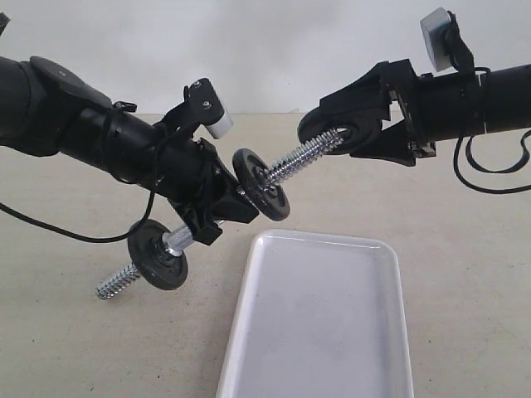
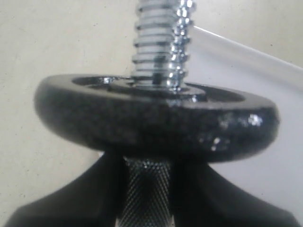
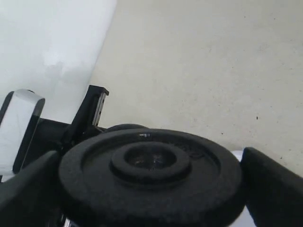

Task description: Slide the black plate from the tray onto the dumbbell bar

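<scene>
Black plate point(image 1: 330, 133) clamped by its rim in the right end effector point(image 1: 347, 137), at the dumbbell bar's point(image 1: 303, 157) threaded tip. The left end effector point(image 1: 211, 207) grips the bar's knurled middle, one fitted plate point(image 1: 261, 184) on either side. White tray point(image 1: 323, 332) sits on the table point(image 1: 465, 290), below both.

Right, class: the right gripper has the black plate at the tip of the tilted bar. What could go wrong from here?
1. The black plate in the right gripper meets coarse threads at the tip of the dumbbell bar; a slightly off-centre hole could catch and jam there.
2. The left gripper holds the tilted bar only at its middle, so a hard push might twist it in the grip.
</scene>
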